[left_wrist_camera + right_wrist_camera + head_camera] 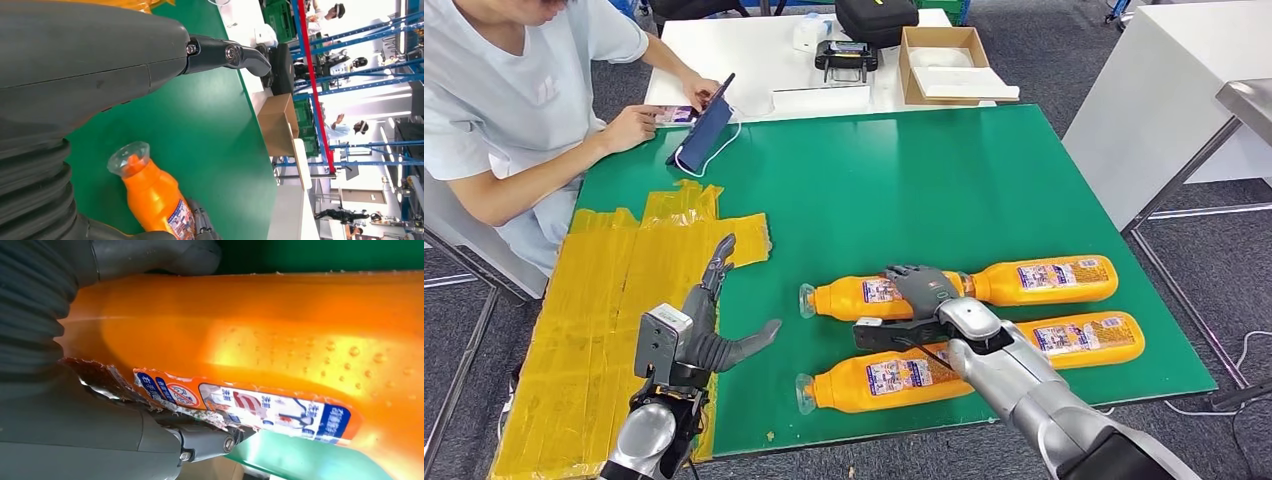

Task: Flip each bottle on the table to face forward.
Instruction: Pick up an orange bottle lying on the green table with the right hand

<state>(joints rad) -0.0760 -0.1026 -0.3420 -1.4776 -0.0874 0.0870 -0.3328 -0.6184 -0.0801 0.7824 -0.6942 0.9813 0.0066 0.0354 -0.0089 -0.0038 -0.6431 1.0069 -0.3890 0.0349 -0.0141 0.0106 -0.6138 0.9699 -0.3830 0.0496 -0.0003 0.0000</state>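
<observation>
Several orange bottles with clear caps lie on their sides on the green table [904, 180]. My right hand [921, 290] grips the far left bottle [849, 297] around its middle. The right wrist view has that bottle [280, 340] pressed against the right hand [75, 430], its torn label turned to the camera. The far right bottle [1049, 279], near right bottle [1089, 337] and near left bottle [879, 380] lie untouched, labels up. My left hand [714, 320] hovers open over the table's left part, fingers spread. Past the left hand [75, 65], the left wrist view catches a bottle [152, 197].
A patch of yellow tape [614, 300] covers the table's left side. A person [514, 90] sits at the far left corner holding a phone [707, 125]. Behind is a white table [754, 50] with a cardboard box [944, 62] and a black case [876, 18].
</observation>
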